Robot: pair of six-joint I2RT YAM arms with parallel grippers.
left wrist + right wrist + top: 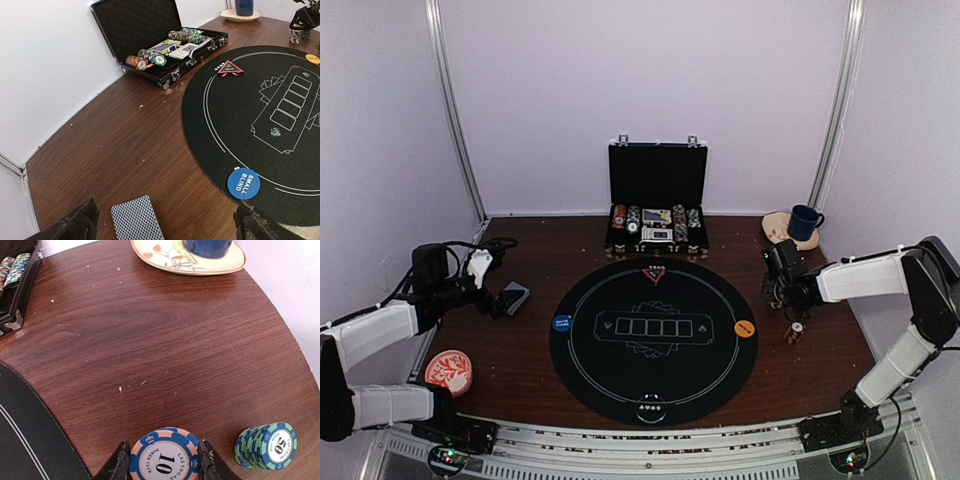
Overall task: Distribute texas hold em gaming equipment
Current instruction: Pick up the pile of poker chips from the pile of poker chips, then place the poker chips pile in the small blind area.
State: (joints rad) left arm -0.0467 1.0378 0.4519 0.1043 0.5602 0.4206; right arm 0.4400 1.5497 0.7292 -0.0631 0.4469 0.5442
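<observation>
Quick update from us. Our right hand has its two fingers pinched in on either side of a blue-and-peach chip marked 10. So it's partly closed and has hold of that chip. We can't tell whether the chip is off the bench or sitting on it. Just beside it, to the right in the wrist view, a small stack of teal and blue chips stands upright with a 50 face showing, clear of the fingers. All of this is on bare wood off the right edge of the round black mat.

Our left hand is spread wide and holds nothing. The grey-blue-backed deck of cards lies flat on the bench right under it, between the fingers and touching neither one.

On the mat we've got:
- the blue SMALL BLIND disc at the left rim
- the orange disc at the right rim
- the red triangle marker at the far rim
- a dark disc at the near rim

Behind the mat the black briefcase stands open with its rows of chips. A red-and-white dish sits near the left arm's base. A blue mug on a saucer is off at the far right.
</observation>
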